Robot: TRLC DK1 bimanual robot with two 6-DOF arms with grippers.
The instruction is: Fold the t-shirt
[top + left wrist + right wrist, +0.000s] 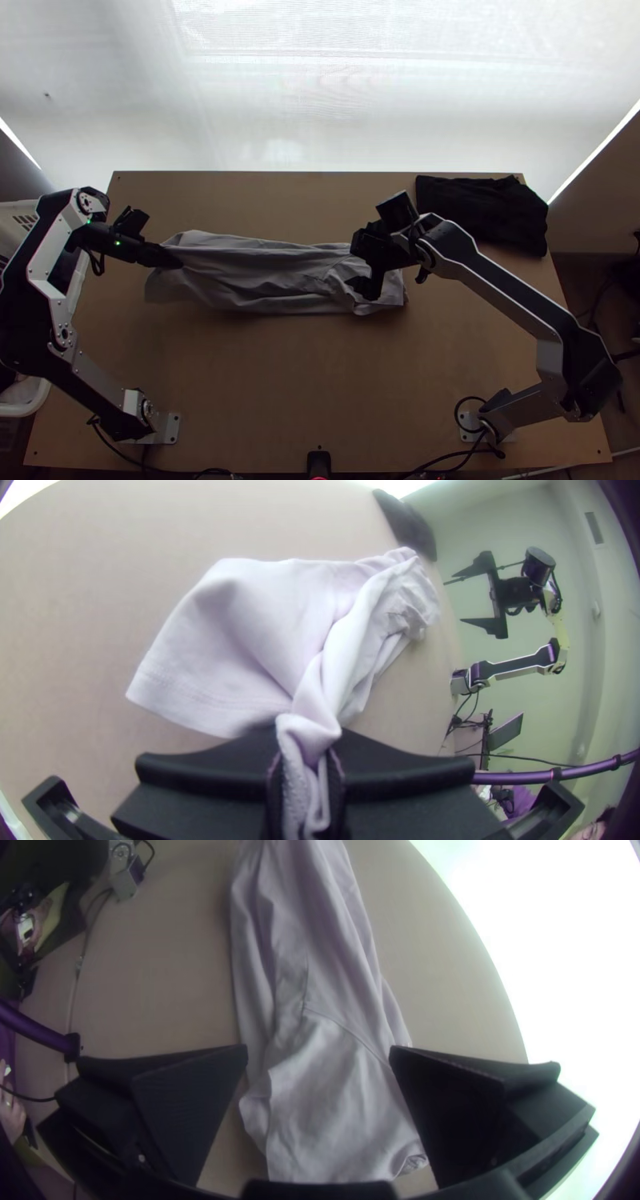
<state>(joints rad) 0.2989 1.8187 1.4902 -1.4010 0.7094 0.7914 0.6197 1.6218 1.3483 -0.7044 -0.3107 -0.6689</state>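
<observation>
The t-shirt (248, 268) is lying across the middle of the worktop (280, 384) in a long, narrow, wrinkled strip, running from left to right between the two arms. The number of folds is not readable from these views.

The left gripper (172, 260) is standing at the strip's left end. Its jaws are pinching the cloth: in the left wrist view, a bunched, twisted part of the t-shirt is passing between them, while a stitched edge beside it is fanning out in a smoother flap.

The right gripper (362, 268) is standing over the strip's right end. Its jaws are spreading wide apart, and in the right wrist view the cloth is showing between them, with a seam running slantwise across it and a small curled corner near one jaw. Whether either jaw is touching the cloth, I cannot tell.

A black cloth (480, 212) is lying bunched at the worktop's far right corner. A white basket (28, 412) is standing beside the left edge.
</observation>
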